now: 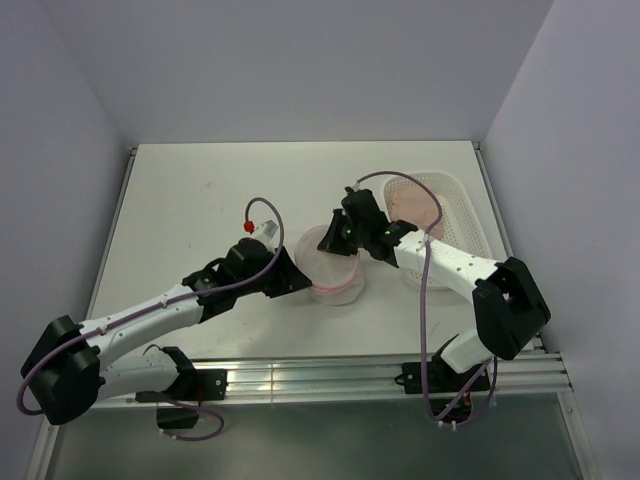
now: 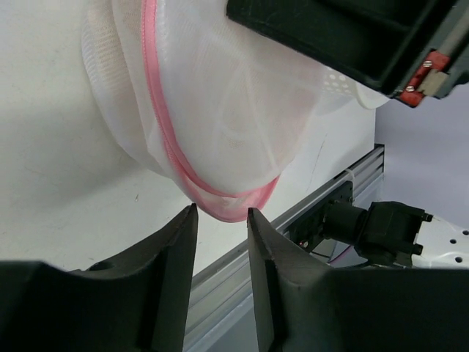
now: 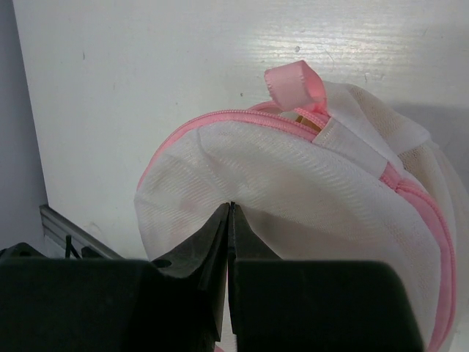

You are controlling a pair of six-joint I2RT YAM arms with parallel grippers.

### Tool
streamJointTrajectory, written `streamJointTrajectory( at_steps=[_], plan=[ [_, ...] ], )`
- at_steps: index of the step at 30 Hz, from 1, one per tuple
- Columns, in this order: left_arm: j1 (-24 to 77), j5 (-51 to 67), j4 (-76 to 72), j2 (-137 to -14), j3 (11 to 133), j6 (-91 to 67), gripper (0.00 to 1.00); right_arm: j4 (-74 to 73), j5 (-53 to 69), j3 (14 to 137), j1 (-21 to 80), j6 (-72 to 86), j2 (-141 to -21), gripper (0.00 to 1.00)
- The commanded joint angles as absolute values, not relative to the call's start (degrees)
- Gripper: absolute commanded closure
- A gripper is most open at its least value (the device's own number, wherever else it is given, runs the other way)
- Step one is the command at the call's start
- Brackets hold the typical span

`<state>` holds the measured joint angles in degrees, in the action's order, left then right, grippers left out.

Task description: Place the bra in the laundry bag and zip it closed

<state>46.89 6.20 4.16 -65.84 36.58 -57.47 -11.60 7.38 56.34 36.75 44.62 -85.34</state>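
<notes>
White worktop [image 1: 200, 200] carries a perforated basket [image 1: 455, 200] at the right of the top view. The laundry bag [image 1: 335, 275] stands in the middle, beside the basket, with its pink zipper rim tilted. The right hand [image 3: 229, 209] is closed on the bag's mesh. The left hand [image 2: 221, 220] is open, and the rim is just above its tips.

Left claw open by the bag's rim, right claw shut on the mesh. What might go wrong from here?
1. The right claw seems to pinch only a thin fold of the bag; a pull may slip off.
2. The zipper looks slightly open beside the loop, so the bag may not be fully shut.
3. The open left claw sits right at the zipper and might snag it.
</notes>
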Motion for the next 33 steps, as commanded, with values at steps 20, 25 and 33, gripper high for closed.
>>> streamJointTrajectory(
  at_steps=[20,25,33],
  plan=[
    [46.8,-1.2,3.3,-66.9,38.2,-56.0,0.41,-11.8,7.6,60.0,36.4,43.1,-85.1,0.94],
    [46.8,-0.4,-1.3,-65.5,37.3,-56.2,0.44,-12.1,7.3,59.9,36.5,43.0,-84.9,0.94],
    [46.8,-0.4,-2.9,-63.7,35.7,-57.2,0.44,-11.2,7.5,57.9,36.4,43.4,-84.2,0.94]
  ],
)
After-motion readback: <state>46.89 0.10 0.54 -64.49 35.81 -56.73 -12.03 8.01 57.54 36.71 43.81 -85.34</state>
